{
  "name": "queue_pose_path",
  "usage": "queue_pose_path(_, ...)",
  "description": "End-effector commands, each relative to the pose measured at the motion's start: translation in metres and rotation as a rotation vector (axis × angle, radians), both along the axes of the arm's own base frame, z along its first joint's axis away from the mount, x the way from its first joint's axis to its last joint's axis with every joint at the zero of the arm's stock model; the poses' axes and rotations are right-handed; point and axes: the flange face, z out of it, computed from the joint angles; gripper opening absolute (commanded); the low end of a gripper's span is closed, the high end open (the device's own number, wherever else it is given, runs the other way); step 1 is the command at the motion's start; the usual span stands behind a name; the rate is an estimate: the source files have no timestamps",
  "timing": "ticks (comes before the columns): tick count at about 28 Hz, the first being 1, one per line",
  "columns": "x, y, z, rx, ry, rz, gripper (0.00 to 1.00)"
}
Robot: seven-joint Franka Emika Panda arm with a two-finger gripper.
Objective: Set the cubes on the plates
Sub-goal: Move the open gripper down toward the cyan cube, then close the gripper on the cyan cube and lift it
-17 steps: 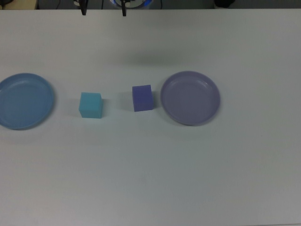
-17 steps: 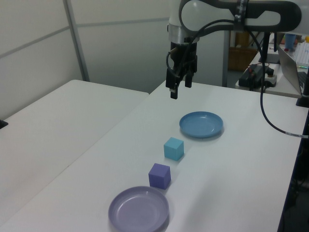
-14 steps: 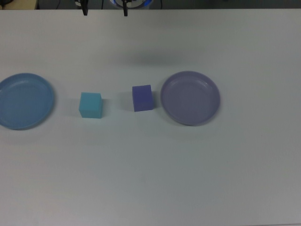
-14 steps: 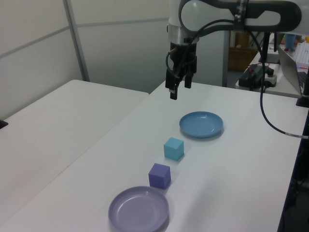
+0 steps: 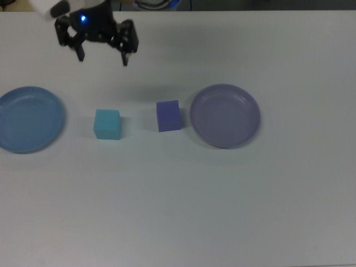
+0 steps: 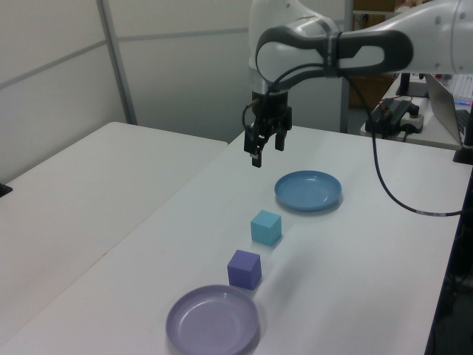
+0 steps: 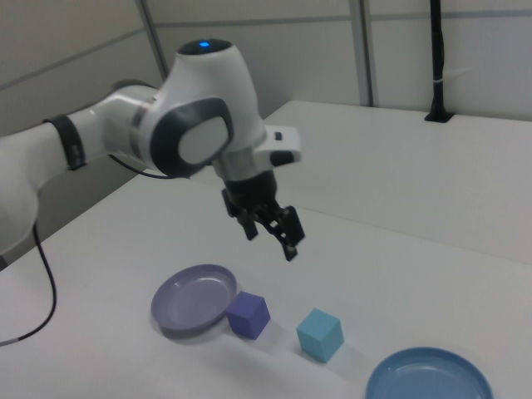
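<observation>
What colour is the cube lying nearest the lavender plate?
Violet-blue; the cube beside the plate shows best in the top view.

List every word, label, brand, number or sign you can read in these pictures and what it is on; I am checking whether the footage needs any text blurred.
None: no readable text shows in any view.
The turquoise cube, the violet cube, the blue plate and the lavender plate are plain.
The arm and its gripper carry no legible marking, only a blue light.

The pincer [image 5: 103, 58] hangs spread wide, pointing down.
</observation>
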Motion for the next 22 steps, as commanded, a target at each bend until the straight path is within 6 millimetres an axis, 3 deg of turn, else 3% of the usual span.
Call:
queue_pose_path(1, 0.028, -0.010, -0.050, -0.037, 0.005, 0.008, 1.00)
queue_pose_path(2, 0.034, -0.011, -0.072, -0.058, 0.013, 0.011, 1.00)
queue_pose_path(7, 0.041, -0.012, -0.124, -0.098, 0.015, 0.027, 1.00)
queue_pose_path(15, 0.044, -0.012, -0.183, -0.146, 0.059, 0.060, 1.00)
queue_pose_path(22, 0.035, -0.012, -0.212, -0.166, 0.055, 0.082, 1.00)
